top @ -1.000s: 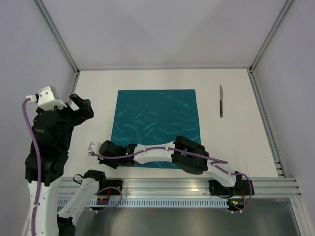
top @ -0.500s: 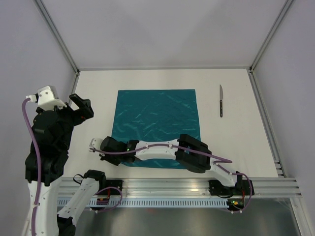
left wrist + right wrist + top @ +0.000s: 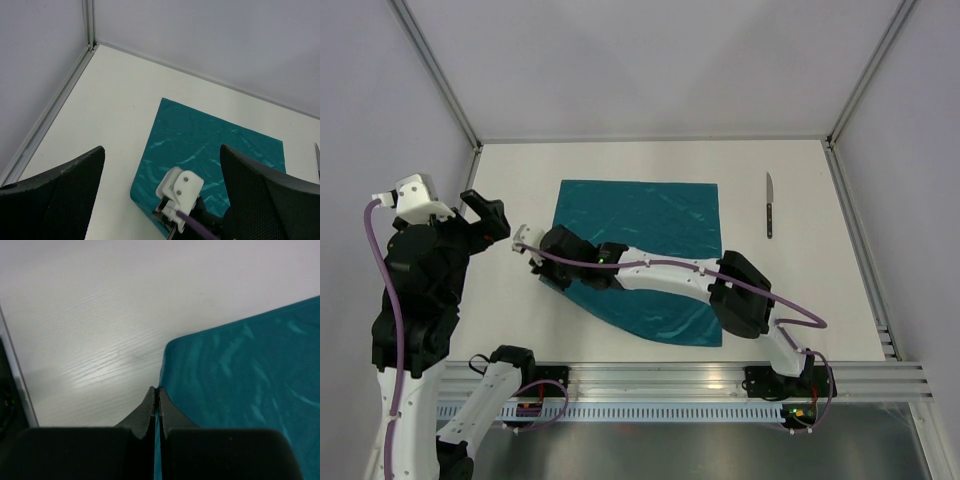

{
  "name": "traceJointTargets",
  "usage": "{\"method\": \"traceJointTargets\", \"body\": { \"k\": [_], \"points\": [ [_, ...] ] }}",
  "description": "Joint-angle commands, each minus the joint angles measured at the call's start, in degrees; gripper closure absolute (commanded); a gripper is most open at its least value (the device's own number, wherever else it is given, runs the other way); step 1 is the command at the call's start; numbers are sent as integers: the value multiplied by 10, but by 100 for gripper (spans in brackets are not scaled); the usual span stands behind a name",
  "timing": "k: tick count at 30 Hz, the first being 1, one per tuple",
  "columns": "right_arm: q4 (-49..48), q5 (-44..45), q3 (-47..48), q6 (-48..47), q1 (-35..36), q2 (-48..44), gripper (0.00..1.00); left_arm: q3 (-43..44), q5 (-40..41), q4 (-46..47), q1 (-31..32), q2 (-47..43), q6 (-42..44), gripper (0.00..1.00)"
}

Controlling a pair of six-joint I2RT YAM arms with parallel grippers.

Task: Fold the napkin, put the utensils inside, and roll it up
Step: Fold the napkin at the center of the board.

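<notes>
Item: napkin [image 3: 650, 225], teal, thin, glossy, creased, lying mid-table. Its far edge lies flat; its near-left corner is drawn up, leaving a diagonal near edge.
Knife [image 3: 769, 205]: well right of the napkin, apart from it, blade pointing away from the arms.
Surface: white table [image 3: 800, 290], pale grey walls, metal rail along the near edge.
Right gripper [image 3: 156, 392]: only its wrist view shows the jaws pinched tight on the napkin's edge.
Left gripper [image 3: 485, 220]: spread wide, holding nothing, left of the napkin.
</notes>
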State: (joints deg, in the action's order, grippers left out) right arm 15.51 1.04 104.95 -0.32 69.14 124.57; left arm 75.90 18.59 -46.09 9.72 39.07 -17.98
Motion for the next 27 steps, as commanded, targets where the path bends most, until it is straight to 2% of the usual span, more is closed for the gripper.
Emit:
{"method": "traceJointTargets", "body": {
  "k": [1, 17, 27],
  "points": [
    [22, 0, 14, -20, -42, -39, 100, -13, 3, 26, -3, 4, 14, 0],
    [-4, -4, -106, -59, -212, -110, 99, -110, 0, 75, -2, -20, 21, 0],
    [-21, 19, -137, -77, -277, -122, 99, -183, 4, 103, -3, -39, 24, 0]
  ]
}}
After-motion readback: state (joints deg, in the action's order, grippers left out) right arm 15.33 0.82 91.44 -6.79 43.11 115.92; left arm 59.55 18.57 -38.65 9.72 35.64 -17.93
